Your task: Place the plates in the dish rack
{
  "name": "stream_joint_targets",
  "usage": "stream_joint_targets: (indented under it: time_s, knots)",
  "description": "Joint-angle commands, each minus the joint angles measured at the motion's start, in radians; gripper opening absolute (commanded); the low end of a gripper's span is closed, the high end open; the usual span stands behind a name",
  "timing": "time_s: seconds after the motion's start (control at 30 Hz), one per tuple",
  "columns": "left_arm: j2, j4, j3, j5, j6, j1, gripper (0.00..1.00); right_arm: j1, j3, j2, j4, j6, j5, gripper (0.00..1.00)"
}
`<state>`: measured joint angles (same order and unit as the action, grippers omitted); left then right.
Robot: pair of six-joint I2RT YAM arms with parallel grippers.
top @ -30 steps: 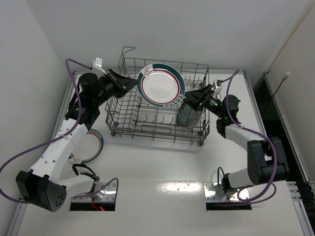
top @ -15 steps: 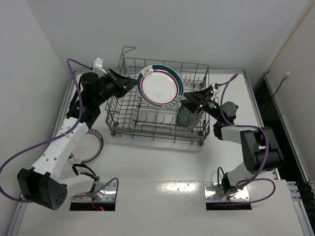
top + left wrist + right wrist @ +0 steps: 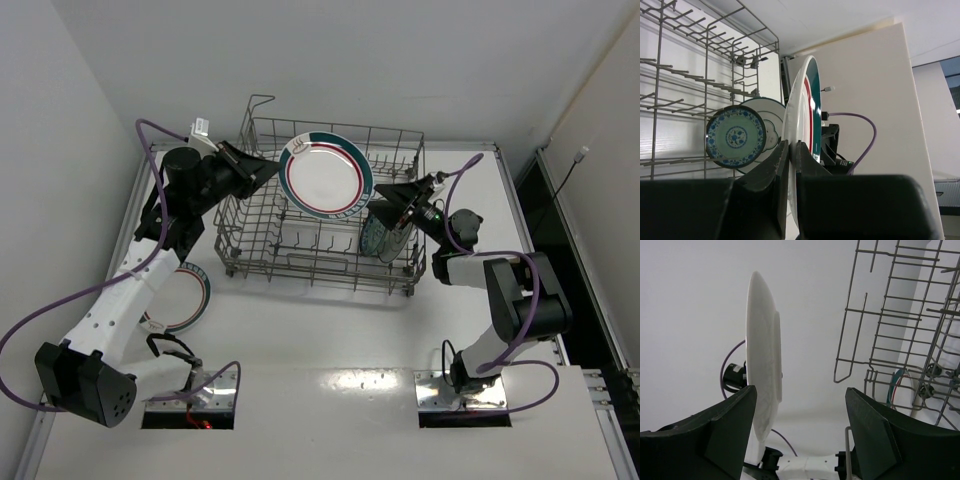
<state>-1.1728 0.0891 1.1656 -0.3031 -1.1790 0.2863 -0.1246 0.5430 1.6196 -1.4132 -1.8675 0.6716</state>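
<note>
White walls enclose a white counter [image 3: 330, 330], toward the back of which the dish rack [image 3: 240, 215] is set. One large plate [image 3: 325, 175] with a green-and-red rim band is held roughly flat, face up, over the rack's rear half, its rim pinched between the closed fingers of the left claw [image 3: 272, 170]; whether it touches the tines cannot be told. At the rack's right end the teal plate [image 3: 736, 136] is stood upright with the pale grey plate [image 3: 772, 125] just behind it. This pairing is made plainest by the left wrist view; from above the two are seen as separate, overlapping plates, partly covered by the right claw [image 3: 383, 196]. That claw is spread wide with nothing between its fingers, as is shown by the right wrist view, where the held plate is seen edge-on. A second large plate [image 3: 190, 300] is laid flat on the counter left of the rack, half hidden under the left arm. Compared with a second ago, the right forearm has been drawn in toward the rack, while the held plate is nearly unmoved.
</note>
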Motion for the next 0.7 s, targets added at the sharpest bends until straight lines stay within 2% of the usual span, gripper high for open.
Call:
stream_joint_targets:
  time_s: [0.0,0.67]
  knots:
    - [0.015,-0.086,0.009,-0.018,-0.025,-0.010,0.00,0.008,-0.014,0.039,-0.389,-0.022,-0.050,0.69]
    - [0.015,-0.095,0.003,-0.018,-0.025,-0.001,0.00,-0.001,0.048,-0.070,-0.326,0.010,-0.041,0.69]
